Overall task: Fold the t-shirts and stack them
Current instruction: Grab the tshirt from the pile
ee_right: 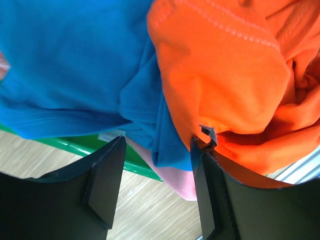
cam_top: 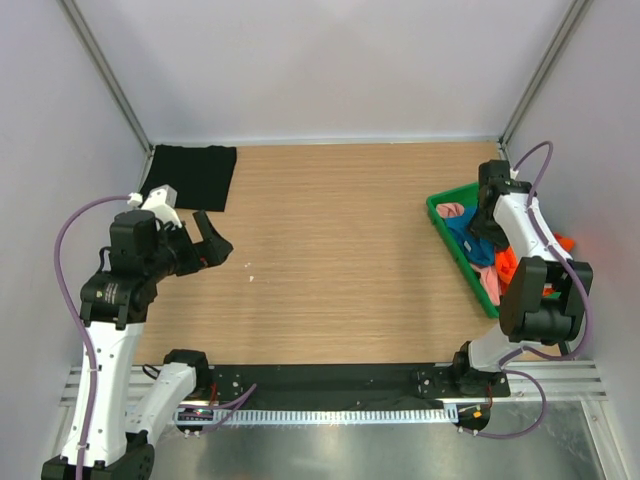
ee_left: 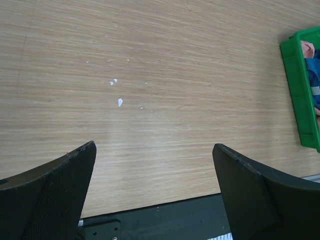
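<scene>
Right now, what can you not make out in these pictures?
- Right wrist view: whether the right gripper pinches the blue t-shirt or only surrounds it.
- Top view: the right arm covers the right gripper and much of the green tray.
- Left wrist view: the right edge cuts off the tray.
- Top view: the layers of the black t-shirt are too dark to count.

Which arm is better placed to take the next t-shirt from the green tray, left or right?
Right. The right end effector is at the green tray, close to the blue t-shirt and orange t-shirt. The left end effector hangs open above bare table, far from the tray.
</scene>
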Controlling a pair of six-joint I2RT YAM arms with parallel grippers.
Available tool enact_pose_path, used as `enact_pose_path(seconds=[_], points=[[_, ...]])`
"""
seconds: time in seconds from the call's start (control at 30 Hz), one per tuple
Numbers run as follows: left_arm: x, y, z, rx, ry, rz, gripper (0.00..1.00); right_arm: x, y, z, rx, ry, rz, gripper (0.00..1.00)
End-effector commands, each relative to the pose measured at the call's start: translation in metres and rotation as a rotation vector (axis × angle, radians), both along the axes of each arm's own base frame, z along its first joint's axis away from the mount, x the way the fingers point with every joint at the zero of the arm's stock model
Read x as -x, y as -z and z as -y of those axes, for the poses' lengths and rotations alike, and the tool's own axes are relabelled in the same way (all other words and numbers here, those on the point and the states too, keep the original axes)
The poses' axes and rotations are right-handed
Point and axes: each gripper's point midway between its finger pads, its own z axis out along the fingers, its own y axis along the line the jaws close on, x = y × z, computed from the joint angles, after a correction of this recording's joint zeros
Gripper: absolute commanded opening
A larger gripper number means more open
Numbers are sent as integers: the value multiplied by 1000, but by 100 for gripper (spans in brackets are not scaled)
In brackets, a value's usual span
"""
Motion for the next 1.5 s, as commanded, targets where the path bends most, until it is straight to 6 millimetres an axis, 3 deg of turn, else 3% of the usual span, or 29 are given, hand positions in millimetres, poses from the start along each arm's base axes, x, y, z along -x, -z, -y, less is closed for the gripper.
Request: enact_pose_path(seconds=[0.0,0.1,0.27,0.33,0.43,0.5,0.67,0.9,1.1,1.37,1.47], points=[[3,0,5,3,44,-1,100,-2,-4,9,54,50,51,60],[3,-2,6,10,44,-1,100,-2,5,13,60,46,45,55],[3,-8,8,20,54,13,100,-6,3,9,37,49,70,43],[4,-10,8,18,51,16,100,-5,0,9,37,49,72,44],[6,-12,7,16,51,20,100,1,-5,10,45,49,53,54],[8,-13,7,19,50,18,100,7,-10,7,39,47,48,55],[10,-11,8,22,50,13,100,10,-23,-2,27,18,71,54],[10,-12,9,23,63,21,100,5,-24,-8,45,-20,55,52],[12,-13,8,10,67,30,100,4,-12,-1,88,-25,27,49],[14,-15,4,-16,68,43,99,-2,1,5,110,-38,-16,39],[14,-15,4,-20,69,44,99,-2,3,3,100,-38,-20,27]])
